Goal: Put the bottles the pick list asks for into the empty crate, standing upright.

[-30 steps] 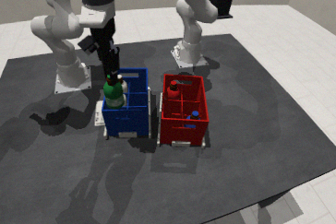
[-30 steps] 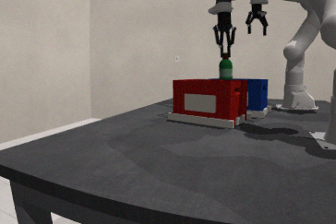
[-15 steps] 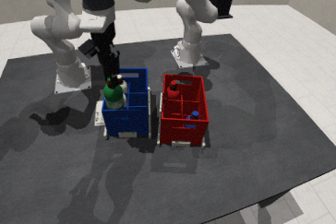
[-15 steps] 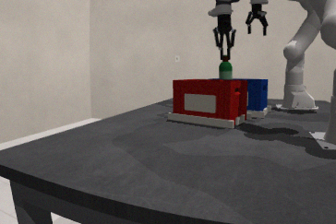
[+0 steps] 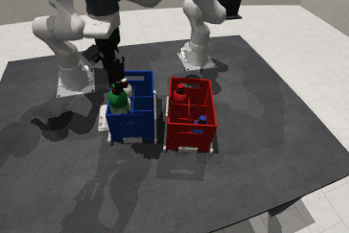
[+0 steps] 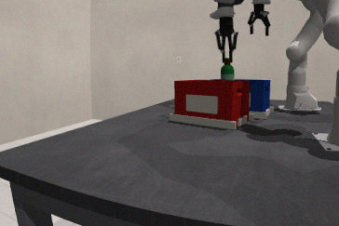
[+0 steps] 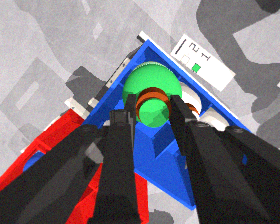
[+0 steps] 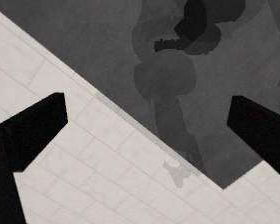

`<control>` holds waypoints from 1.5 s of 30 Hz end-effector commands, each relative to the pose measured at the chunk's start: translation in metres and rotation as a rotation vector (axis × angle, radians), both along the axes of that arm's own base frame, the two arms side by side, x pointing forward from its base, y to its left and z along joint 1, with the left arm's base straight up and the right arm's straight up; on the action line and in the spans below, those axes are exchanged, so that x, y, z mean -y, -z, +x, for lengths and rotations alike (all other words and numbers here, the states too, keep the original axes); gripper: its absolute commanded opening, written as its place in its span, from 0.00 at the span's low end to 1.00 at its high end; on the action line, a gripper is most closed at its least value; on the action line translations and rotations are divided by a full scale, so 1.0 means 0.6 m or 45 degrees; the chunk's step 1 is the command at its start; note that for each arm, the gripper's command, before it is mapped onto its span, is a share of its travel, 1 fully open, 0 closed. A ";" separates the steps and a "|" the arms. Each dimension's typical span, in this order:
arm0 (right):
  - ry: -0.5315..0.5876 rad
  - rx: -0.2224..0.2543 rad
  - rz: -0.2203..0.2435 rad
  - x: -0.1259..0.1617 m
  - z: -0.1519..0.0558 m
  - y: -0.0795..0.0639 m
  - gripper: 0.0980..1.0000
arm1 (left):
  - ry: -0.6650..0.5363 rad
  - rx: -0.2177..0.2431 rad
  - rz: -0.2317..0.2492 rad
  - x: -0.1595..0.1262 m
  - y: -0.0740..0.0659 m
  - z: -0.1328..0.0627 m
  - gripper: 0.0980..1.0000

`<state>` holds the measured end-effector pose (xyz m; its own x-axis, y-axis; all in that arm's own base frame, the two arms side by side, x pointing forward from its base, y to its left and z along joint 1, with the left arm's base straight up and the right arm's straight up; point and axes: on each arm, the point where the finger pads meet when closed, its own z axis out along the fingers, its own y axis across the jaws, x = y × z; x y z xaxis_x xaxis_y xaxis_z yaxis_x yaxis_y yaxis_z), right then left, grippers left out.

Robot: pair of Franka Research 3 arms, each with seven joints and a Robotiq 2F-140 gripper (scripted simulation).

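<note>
fingers (image 5: 116,84) (image 6: 227,60) closed around green bottle's neck (image 5: 118,100) (image 6: 227,72) (image 7: 152,82), bottle upright below them, blue crate (image 5: 131,126) (image 6: 261,96) (image 7: 166,177) beneath

Between the red crate (image 5: 191,138) (image 6: 182,99) (image 7: 141,192) and the tabletop (image 5: 268,128) (image 6: 140,157) (image 7: 26,30) (image 8: 106,60) edge at the top view's right, a gripper could pass; the blue crate (image 5: 136,128) (image 6: 262,94) (image 7: 163,180) blocks the other side.

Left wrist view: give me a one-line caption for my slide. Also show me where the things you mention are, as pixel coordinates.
Gripper fingers hold a green bottle (image 7: 151,82) over the blue crate (image 7: 166,184).

Beige walls (image 6: 135,27) meet pale floor tiles (image 5: 331,42) (rather plain).
</note>
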<state>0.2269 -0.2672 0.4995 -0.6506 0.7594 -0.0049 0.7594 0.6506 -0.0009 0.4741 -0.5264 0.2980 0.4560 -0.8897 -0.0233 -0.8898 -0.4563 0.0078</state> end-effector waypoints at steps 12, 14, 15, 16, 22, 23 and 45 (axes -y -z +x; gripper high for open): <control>0.005 -0.003 0.004 -0.002 -0.001 0.001 1.00 | -0.004 0.022 -0.022 0.005 0.006 0.009 0.00; 0.005 -0.003 0.004 -0.002 -0.001 0.001 1.00 | -0.004 0.022 -0.022 0.005 0.009 0.009 0.00; 0.005 -0.003 0.004 -0.002 -0.001 0.001 1.00 | -0.004 0.022 -0.022 0.005 0.011 0.009 0.00; 0.005 -0.003 0.004 -0.002 -0.001 0.001 1.00 | -0.004 0.022 -0.022 0.005 0.013 0.009 0.00; 0.005 -0.003 0.004 -0.002 -0.001 0.001 1.00 | -0.004 0.022 -0.022 0.005 0.023 0.009 0.00; 0.005 -0.003 0.004 -0.002 -0.001 0.001 1.00 | -0.004 0.022 -0.022 0.005 0.023 0.009 0.00; 0.005 -0.003 0.004 -0.002 -0.001 0.001 1.00 | -0.004 0.022 -0.022 0.005 0.054 0.009 0.00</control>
<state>0.2269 -0.2672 0.4995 -0.6506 0.7594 -0.0049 0.7594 0.6506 -0.0009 0.4746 -0.5271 0.2588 0.4557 -0.8899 -0.0219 -0.8900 -0.4559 0.0073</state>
